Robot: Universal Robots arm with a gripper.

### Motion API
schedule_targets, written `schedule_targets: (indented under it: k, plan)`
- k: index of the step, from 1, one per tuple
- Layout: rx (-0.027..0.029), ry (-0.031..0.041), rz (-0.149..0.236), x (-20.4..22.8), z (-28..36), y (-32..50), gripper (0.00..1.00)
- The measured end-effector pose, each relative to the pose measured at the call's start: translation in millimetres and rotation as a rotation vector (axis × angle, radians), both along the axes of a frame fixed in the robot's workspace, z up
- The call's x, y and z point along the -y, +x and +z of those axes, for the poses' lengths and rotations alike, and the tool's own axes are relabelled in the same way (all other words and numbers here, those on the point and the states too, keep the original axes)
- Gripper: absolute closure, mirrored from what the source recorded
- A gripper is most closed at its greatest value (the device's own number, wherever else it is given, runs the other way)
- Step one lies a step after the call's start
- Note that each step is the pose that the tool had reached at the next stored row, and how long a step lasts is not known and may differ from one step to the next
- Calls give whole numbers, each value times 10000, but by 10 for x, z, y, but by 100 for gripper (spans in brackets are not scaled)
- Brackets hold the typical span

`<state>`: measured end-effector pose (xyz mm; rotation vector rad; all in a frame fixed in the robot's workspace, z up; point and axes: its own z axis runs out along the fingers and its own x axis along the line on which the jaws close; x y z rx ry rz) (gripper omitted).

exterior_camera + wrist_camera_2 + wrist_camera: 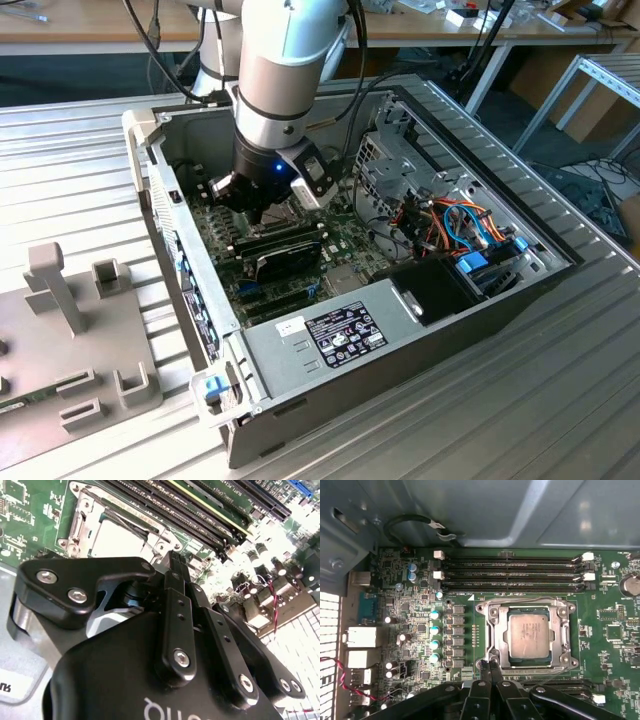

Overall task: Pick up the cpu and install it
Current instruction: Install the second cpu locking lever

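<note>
The cpu [530,632] is a dull silver-grey square lying flat inside the metal socket frame [492,630] on the green motherboard [415,625]. It also shows as a pale square cpu [117,540] in the second wrist view, beyond the black fingers [178,610]. My gripper [489,665] hovers just off one edge of the socket frame, its two fingertips pressed together with nothing between them. In the exterior view the gripper [262,207] reaches down into the open computer case [300,340], over the board.
Long black memory slots [512,572] run beside the socket. A black cable loop [410,522] hangs by the case wall. The power supply [340,330] is on the case's nearer side and bundled coloured cables are at its right end. A grey fixture [70,340] stands on the exterior view's left.
</note>
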<state>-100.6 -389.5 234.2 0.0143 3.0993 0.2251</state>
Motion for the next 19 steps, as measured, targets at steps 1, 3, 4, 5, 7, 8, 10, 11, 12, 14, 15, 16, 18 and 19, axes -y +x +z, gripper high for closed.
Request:
schedule_targets:
  k: [1,3,4,5,7,8,10,11,12,14,15,16,18,19]
  plan:
    - [1,0,-1,0,15,0,89]
    - [2,2,-3,0,23,0,89]
    - [1,2,-3,0,23,0,89]
    - [0,-1,-4,-1,24,0,89]
    - [0,-2,-4,-24,25,0,89]
    - [0,-2,-2,-42,25,0,89]
    - [1,1,-3,-92,24,0,89]
    - [1,1,-4,-104,24,1,89]
    - [1,2,-1,-115,24,13,89]
    - [0,1,-2,-125,24,55,89]
    - [0,1,-3,-129,24,85,89]
    - [-1,1,-5,-135,25,178,89]
    - [-17,6,-4,-135,25,311,89]
    - [-32,12,-3,-135,29,340,89]
